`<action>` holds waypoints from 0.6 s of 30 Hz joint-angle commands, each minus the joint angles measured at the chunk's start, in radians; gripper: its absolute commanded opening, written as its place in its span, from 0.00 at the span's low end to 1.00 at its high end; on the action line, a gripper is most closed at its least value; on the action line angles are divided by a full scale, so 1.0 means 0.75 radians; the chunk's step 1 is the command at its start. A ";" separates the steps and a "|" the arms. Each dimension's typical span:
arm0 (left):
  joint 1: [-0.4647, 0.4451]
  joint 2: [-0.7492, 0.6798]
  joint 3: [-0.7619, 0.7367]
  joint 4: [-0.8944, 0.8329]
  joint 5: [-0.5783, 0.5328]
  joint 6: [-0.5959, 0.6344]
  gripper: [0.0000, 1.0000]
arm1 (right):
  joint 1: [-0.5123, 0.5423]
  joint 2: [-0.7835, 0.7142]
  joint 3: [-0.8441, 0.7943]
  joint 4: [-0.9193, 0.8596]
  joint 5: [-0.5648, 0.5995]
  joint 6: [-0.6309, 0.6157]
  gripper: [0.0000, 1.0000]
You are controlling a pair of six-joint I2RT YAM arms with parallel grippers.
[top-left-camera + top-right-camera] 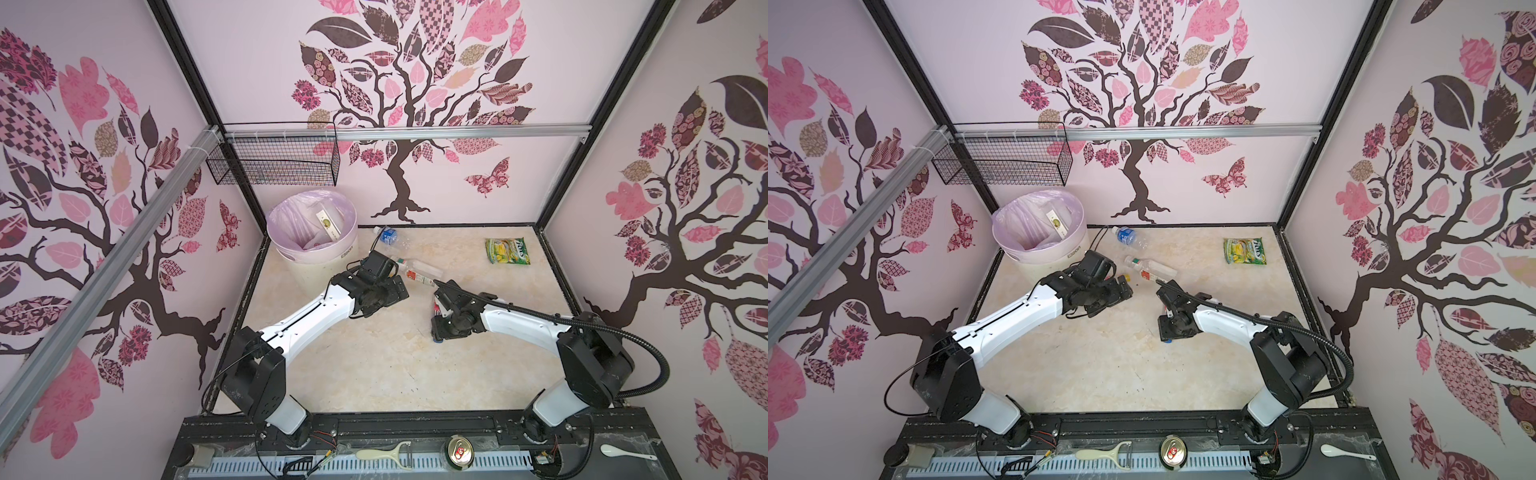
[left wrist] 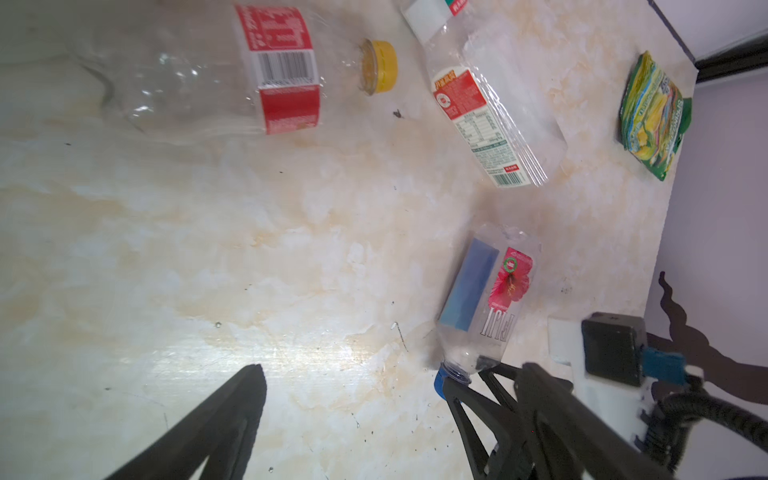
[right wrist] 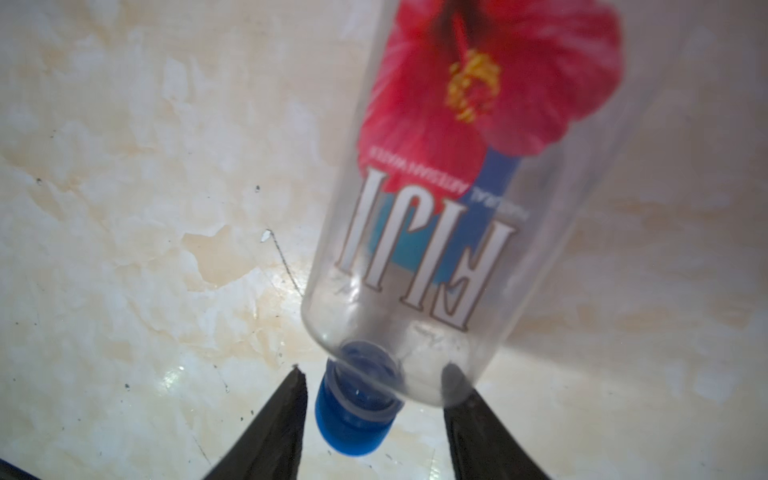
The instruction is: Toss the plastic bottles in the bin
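Things are counted by kind.
Four plastic bottles (image 1: 1152, 269) are seen lying on the tabletop (image 1: 374, 365): one blue-labelled bottle (image 1: 388, 237), one white-labelled bottle (image 1: 417, 270), one yellow-capped bottle (image 2: 274, 62) and one Fiji bottle (image 2: 486, 299). One bin (image 1: 309, 272), one snack packet (image 1: 508, 250), one wire basket (image 1: 274, 166), one drink can (image 1: 458, 450), one peeler (image 1: 384, 453) and one spoon (image 1: 627, 451) are counted as well. What lies inside the bin is too unclear to be counted.

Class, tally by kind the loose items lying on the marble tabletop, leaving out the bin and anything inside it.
Plastic bottles: 4 (blue-label bottle, white-and-red-label bottle, yellow-capped bottle, Fiji bottle)
Snack packets: 1
Total: 5
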 commanded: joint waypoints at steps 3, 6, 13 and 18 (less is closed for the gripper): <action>0.021 -0.065 -0.083 0.010 -0.034 -0.013 0.98 | 0.035 0.029 0.053 -0.043 -0.011 -0.008 0.56; 0.021 -0.050 -0.093 0.023 -0.023 -0.015 0.98 | 0.034 0.005 0.059 -0.069 0.006 -0.014 0.58; 0.017 0.049 -0.034 0.038 0.017 0.005 0.98 | 0.008 -0.120 0.051 -0.158 0.087 -0.034 0.63; 0.000 0.147 0.046 0.045 0.053 0.029 0.98 | -0.130 -0.231 0.046 -0.211 0.052 -0.016 0.71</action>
